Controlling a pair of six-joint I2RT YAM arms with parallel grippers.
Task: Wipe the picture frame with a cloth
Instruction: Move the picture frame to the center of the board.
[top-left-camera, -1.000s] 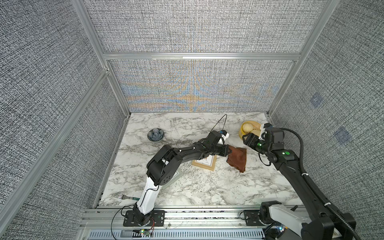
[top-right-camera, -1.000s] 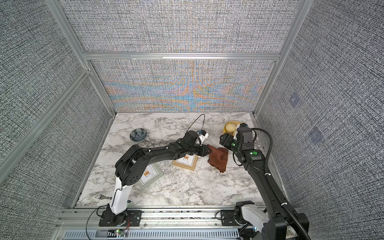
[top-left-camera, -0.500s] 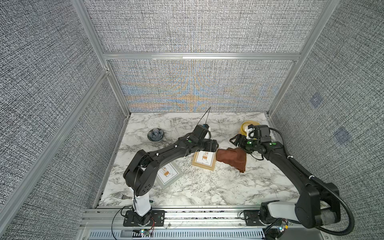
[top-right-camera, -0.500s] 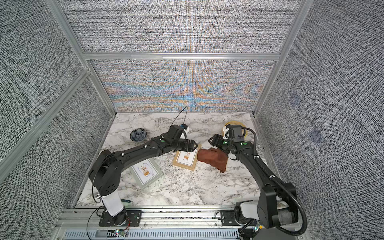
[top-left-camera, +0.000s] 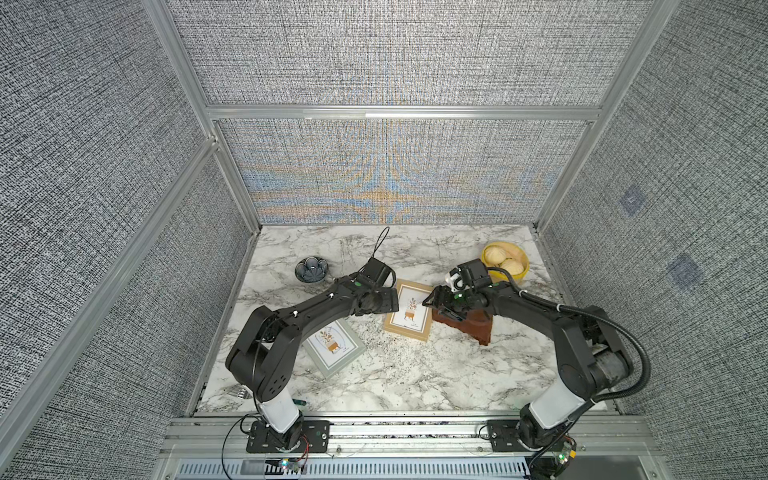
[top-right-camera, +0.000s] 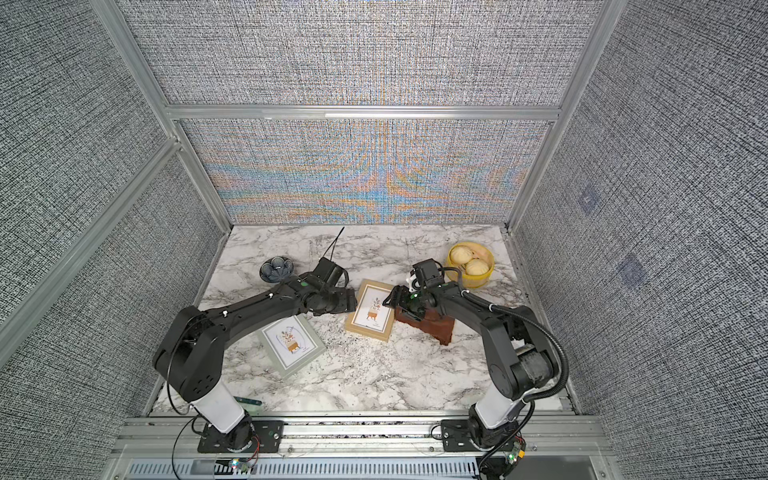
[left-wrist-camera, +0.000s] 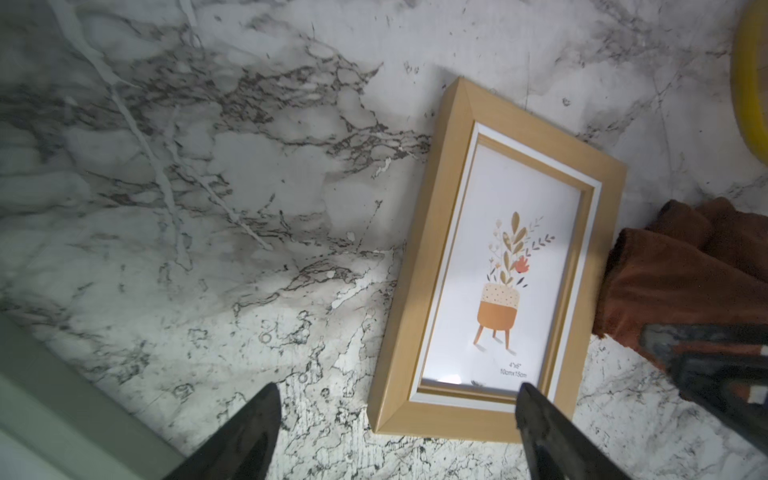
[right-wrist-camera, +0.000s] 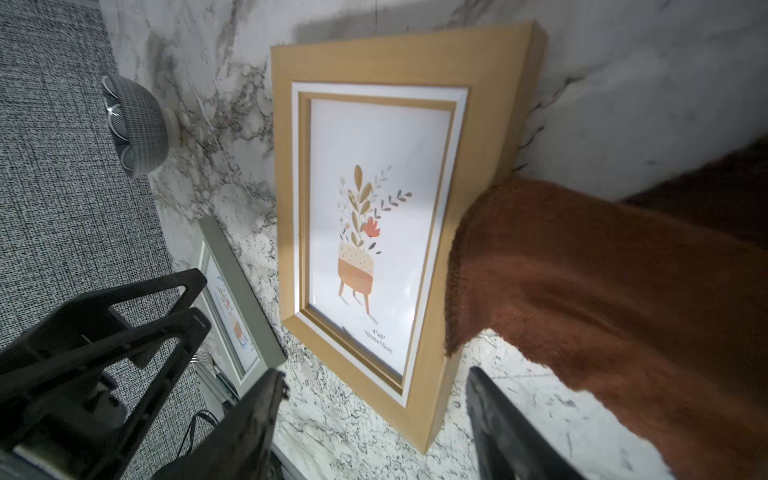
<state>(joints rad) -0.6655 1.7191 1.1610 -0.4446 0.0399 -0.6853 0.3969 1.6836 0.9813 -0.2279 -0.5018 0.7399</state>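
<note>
A wooden picture frame (top-left-camera: 409, 309) (top-right-camera: 371, 309) lies flat mid-table and shows a potted-plant print (left-wrist-camera: 505, 270) (right-wrist-camera: 365, 232). The reddish-brown cloth (top-left-camera: 473, 326) (top-right-camera: 432, 324) lies bunched on the frame's right side, with one fold resting against that edge (right-wrist-camera: 582, 291) (left-wrist-camera: 673, 282). My left gripper (top-left-camera: 395, 300) (top-right-camera: 353, 301) (left-wrist-camera: 397, 399) is open just left of the frame and holds nothing. My right gripper (top-left-camera: 432, 301) (top-right-camera: 390, 299) (right-wrist-camera: 374, 376) hovers open over the cloth's left end, its fingers either side of a frame corner, gripping nothing.
A grey picture frame (top-left-camera: 332, 343) (top-right-camera: 291, 343) lies front left, partly under my left arm. At the back are a dark blue bowl (top-left-camera: 311, 269) on the left and a yellow basket of buns (top-left-camera: 505, 259) on the right. A fork (top-left-camera: 241, 390) lies at the front left edge.
My left gripper let go of the cloth, opened and drew back leftwards across the wooden frame. My right arm swung in and down over the cloth's left end. The cloth now lies nearer the frame.
</note>
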